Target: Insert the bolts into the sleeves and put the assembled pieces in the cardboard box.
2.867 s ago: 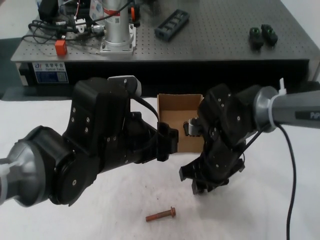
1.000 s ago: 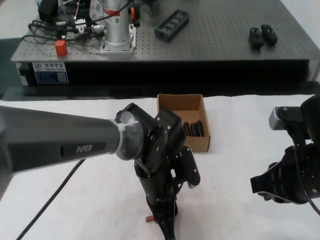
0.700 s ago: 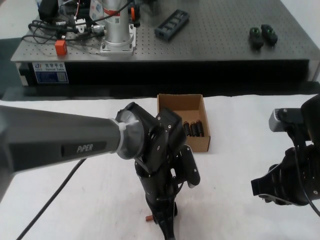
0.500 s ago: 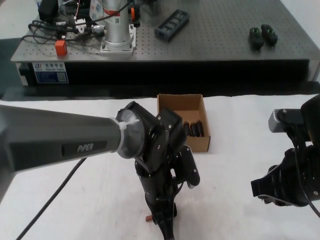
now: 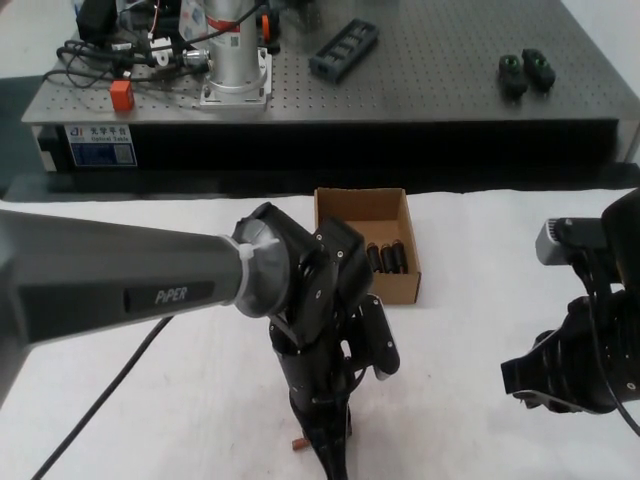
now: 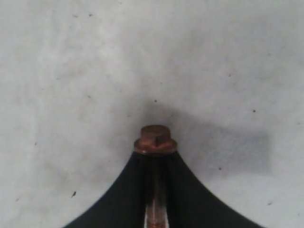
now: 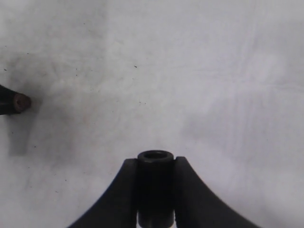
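Note:
My left gripper (image 6: 155, 161) is shut on a copper bolt (image 6: 155, 140), whose flanged head sticks out past the black fingertips just above the white cloth. In the high view that arm's gripper (image 5: 322, 440) points down at the cloth near the front edge, with the bolt's end (image 5: 298, 441) showing beside it. My right gripper (image 7: 155, 166) is shut on a black sleeve (image 7: 155, 185), open bore facing outward. The right arm (image 5: 575, 370) hangs over the cloth at the right. The cardboard box (image 5: 398, 286) stands behind the left arm, with several dark pieces (image 5: 388, 257) inside.
The left gripper's bolt tip (image 7: 20, 102) shows far off in the right wrist view. Behind the white cloth (image 5: 470, 330) stands a dark perforated bench (image 5: 430, 70) carrying cables, a metal post (image 5: 235, 50), a black tray (image 5: 345, 47) and two small black parts (image 5: 525, 72).
About three seconds ago both arms hung by the box and the bolt lay loose on the cloth. The left gripper has since closed on the bolt; the right arm moved right. Nearly still over the last second.

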`<action>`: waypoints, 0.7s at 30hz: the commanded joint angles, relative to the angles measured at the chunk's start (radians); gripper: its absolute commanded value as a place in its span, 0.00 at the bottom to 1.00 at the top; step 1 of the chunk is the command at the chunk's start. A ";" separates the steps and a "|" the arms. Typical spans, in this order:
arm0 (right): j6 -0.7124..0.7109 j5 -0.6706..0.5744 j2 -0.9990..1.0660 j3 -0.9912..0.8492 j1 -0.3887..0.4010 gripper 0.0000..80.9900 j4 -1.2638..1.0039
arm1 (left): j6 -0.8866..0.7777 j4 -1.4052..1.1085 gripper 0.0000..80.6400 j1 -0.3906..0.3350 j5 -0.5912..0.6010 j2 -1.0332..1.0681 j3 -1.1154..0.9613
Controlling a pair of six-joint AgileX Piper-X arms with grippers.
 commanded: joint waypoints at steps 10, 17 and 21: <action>-0.025 -0.346 -0.039 0.053 0.026 0.01 -0.132 | -0.619 -0.452 0.01 0.065 0.117 -0.353 0.124; 0.229 -0.494 -0.039 0.226 0.221 0.01 -0.638 | -0.909 -0.899 0.01 0.082 0.284 -0.549 0.358; 0.322 -0.418 -0.039 0.243 0.284 0.01 -0.829 | -1.029 -0.965 0.01 0.082 0.376 -0.563 0.394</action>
